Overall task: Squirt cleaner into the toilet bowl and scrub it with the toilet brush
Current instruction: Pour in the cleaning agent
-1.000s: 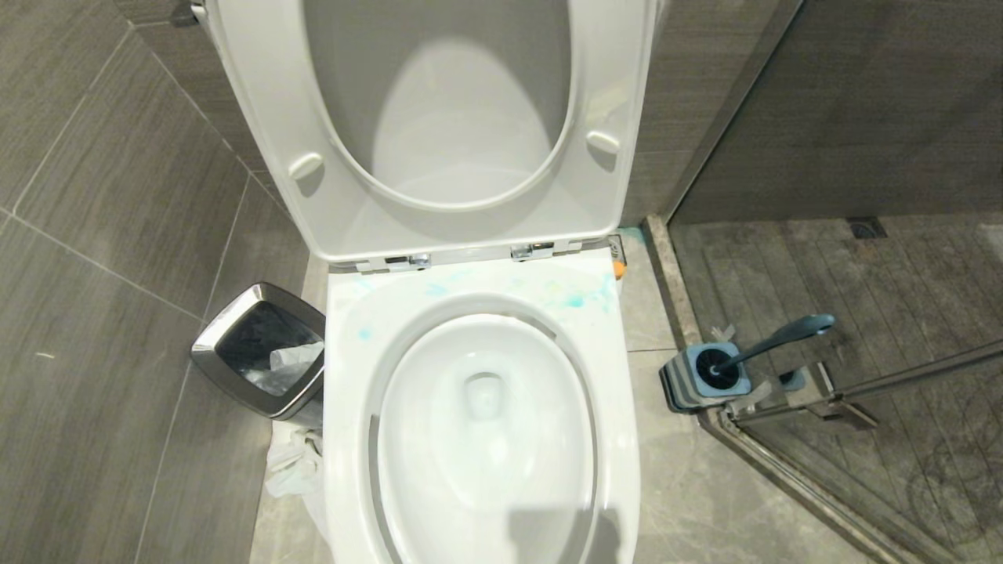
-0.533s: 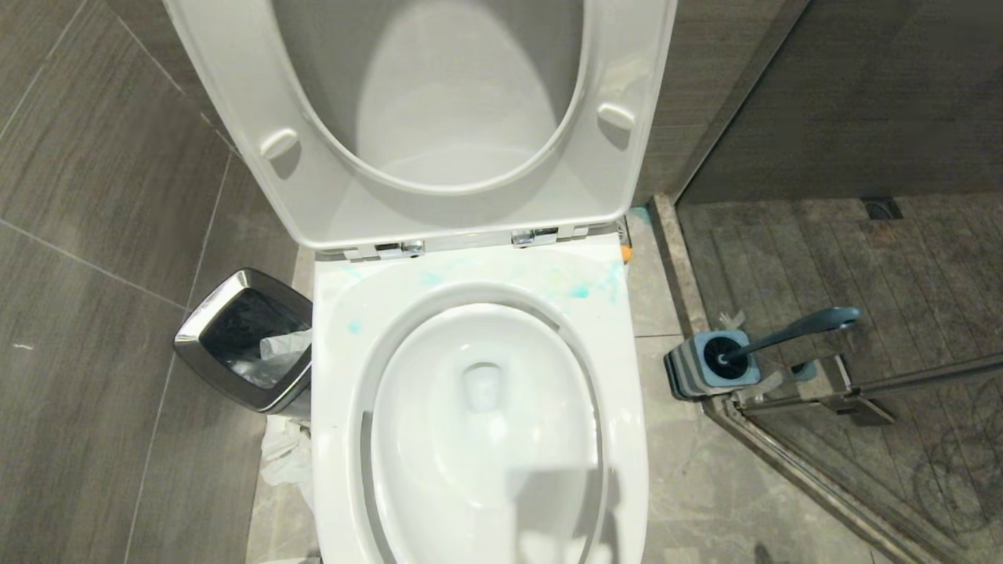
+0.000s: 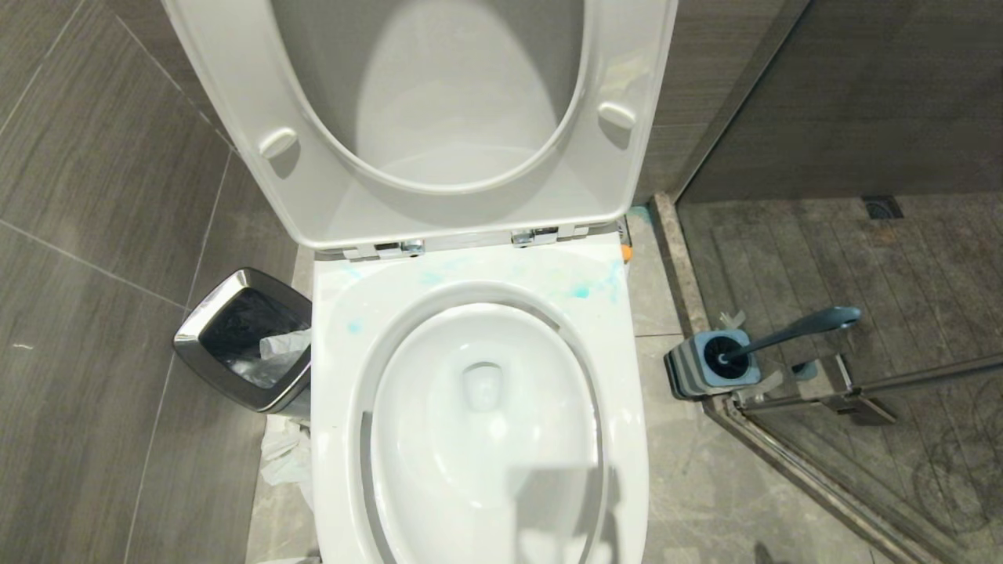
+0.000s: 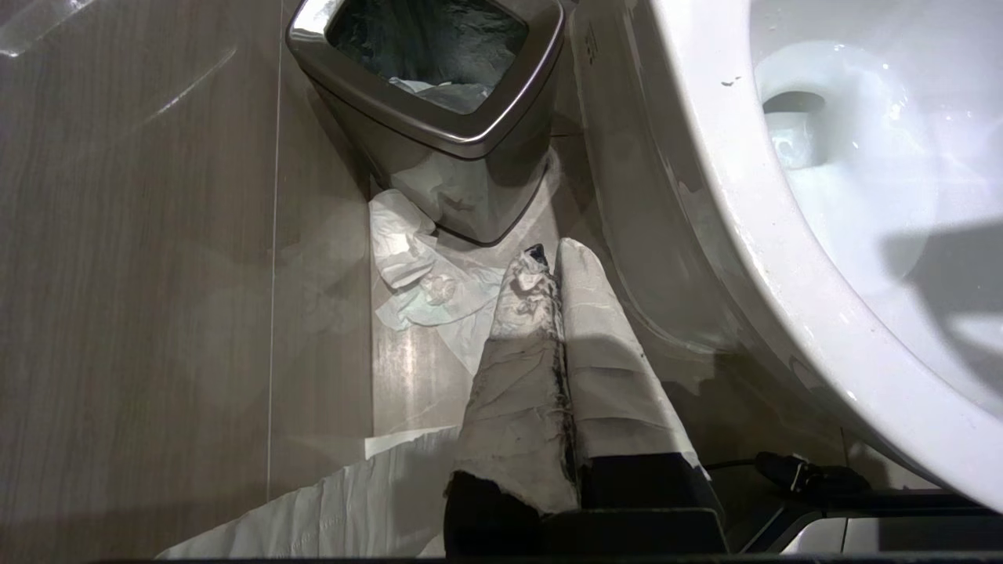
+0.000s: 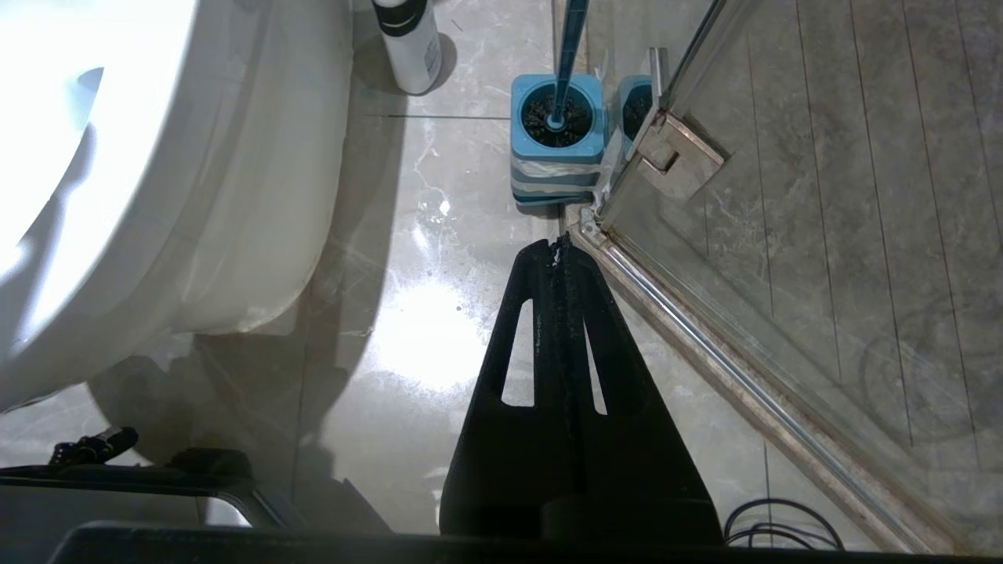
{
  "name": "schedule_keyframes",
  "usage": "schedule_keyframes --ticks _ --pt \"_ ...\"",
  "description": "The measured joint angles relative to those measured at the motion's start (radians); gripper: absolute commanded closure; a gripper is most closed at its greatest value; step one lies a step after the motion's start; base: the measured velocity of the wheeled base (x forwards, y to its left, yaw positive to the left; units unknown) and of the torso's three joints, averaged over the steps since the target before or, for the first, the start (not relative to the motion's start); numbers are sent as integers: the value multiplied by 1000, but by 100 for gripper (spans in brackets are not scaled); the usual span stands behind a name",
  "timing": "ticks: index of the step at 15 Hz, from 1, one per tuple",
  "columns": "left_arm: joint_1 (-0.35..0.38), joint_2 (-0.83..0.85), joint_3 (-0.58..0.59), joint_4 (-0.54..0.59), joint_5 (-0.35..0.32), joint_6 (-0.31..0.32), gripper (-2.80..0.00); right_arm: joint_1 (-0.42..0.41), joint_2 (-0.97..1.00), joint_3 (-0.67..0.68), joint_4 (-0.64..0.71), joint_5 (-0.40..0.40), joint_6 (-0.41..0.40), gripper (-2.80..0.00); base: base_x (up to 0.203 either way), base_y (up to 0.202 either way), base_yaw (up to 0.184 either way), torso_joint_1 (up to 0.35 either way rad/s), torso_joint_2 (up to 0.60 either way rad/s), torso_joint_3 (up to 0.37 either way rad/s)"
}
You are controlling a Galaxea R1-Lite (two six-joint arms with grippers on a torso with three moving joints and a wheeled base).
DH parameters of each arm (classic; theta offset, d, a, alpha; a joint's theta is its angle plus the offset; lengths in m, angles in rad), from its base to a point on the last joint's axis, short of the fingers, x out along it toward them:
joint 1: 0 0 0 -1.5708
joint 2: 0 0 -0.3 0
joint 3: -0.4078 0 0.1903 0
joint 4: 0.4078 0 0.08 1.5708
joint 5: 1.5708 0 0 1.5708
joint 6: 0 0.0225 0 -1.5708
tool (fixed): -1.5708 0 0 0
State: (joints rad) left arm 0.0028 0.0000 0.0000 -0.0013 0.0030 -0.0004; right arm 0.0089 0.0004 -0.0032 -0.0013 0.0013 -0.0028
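First, fetch the cleaner (image 5: 407, 43) standing right of the toilet bowl (image 3: 478, 423), beyond the toilet brush (image 3: 783, 333). Both grippers pinched closed, empty: left gripper (image 4: 546, 258), right gripper (image 5: 558, 244). Spread fingers before grasping upright.

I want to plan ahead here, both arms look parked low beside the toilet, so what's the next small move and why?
Probably the right gripper, jaws shut and empty, should open and reach for the cleaner, which stands on the floor next to the toilet bowl. The toilet brush sits in its holder, and squirting comes first. The left gripper is shut by the bin.
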Motion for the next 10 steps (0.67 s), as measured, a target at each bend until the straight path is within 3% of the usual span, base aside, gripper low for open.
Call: schedule_keyframes --ticks 10 --pt "0 0 0 0 0 0 0 0 0 -1 0 1 0 0 0 0 0 0 0 0"
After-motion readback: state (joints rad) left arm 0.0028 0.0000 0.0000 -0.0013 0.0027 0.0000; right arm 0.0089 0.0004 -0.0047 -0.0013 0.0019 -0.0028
